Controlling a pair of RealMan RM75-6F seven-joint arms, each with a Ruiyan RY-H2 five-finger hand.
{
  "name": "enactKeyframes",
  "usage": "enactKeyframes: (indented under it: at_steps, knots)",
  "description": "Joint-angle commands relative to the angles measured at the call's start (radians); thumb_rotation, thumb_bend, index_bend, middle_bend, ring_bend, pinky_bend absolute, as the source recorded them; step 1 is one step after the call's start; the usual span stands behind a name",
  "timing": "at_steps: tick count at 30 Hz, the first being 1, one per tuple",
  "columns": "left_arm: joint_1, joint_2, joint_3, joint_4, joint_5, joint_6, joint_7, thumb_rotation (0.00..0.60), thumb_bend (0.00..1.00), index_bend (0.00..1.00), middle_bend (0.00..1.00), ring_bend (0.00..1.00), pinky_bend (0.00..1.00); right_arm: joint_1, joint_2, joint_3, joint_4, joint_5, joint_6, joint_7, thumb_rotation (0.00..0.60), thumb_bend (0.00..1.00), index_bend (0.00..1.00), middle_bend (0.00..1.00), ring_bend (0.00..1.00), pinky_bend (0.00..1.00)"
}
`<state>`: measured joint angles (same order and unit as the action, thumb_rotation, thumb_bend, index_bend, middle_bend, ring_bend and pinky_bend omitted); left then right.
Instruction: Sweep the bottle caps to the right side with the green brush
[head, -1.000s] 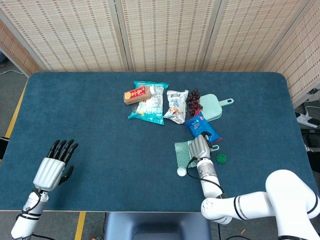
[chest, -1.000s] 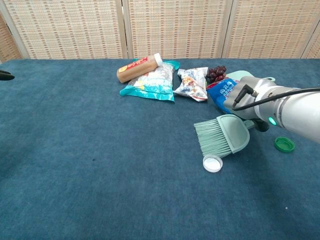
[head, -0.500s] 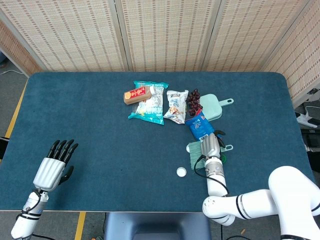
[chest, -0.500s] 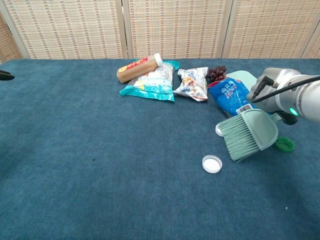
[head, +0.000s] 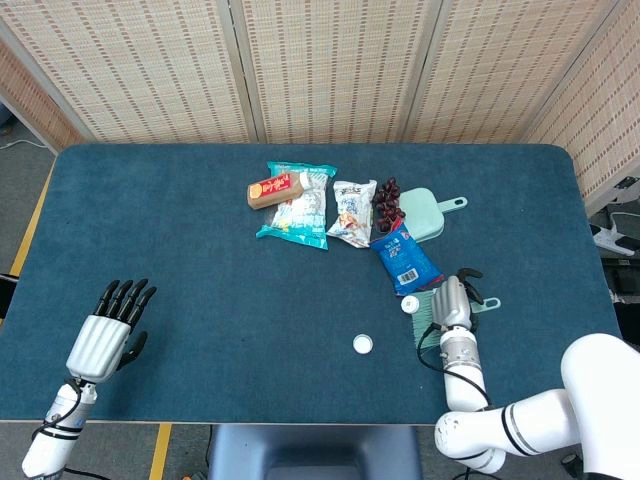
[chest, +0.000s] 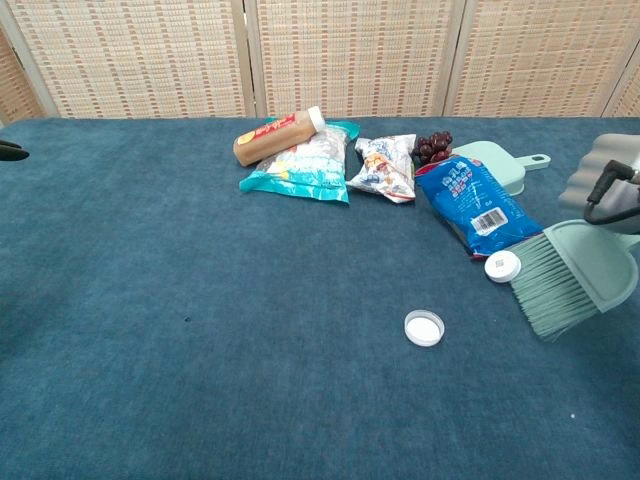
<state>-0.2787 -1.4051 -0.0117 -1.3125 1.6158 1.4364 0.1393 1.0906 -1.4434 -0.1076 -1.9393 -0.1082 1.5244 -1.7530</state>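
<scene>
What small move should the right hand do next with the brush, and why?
Probably bring the green brush back left, beyond the white cap in the open, then sweep rightward. The right hand holds the brush far right; this cap lies well left of the bristles, and a second white cap sits just beside them, near the blue packet.

Blue table (head: 180, 230), snack bags (head: 297, 207), caps (head: 362, 343)

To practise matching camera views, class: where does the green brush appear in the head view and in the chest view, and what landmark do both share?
Head view: green brush lower right, under the right hand.
Chest view: green brush at the right edge, bristles pointing left.
Shared landmark: the blue snack packet, up-left of the brush.
</scene>
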Motion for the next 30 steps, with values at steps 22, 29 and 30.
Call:
enactKeyframes:
  at_steps: [22,29,30]
  knots:
    - [0.000,0.000,0.000,0.000,0.000,0.000,0.000,0.600,0.45,0.00,0.00,0.00,0.01,-0.038,0.070,-0.023,0.006,-0.230,-0.191,0.226,0.600,0.50,0.96,0.90,0.62,0.32]
    - [0.000,0.000,0.000,0.000,0.000,0.000,0.000,0.600,0.45,0.00,0.00,0.00,0.01,-0.005,0.013,-0.039,0.019,-0.166,-0.115,0.108,0.600,0.50,0.96,0.90,0.62,0.32]
    - [0.000,0.000,0.000,0.000,0.000,0.000,0.000,0.600,0.45,0.00,0.00,0.00,0.01,-0.002,0.010,-0.042,0.014,-0.161,-0.100,0.093,0.600,0.50,0.96,0.90,0.62,0.32]
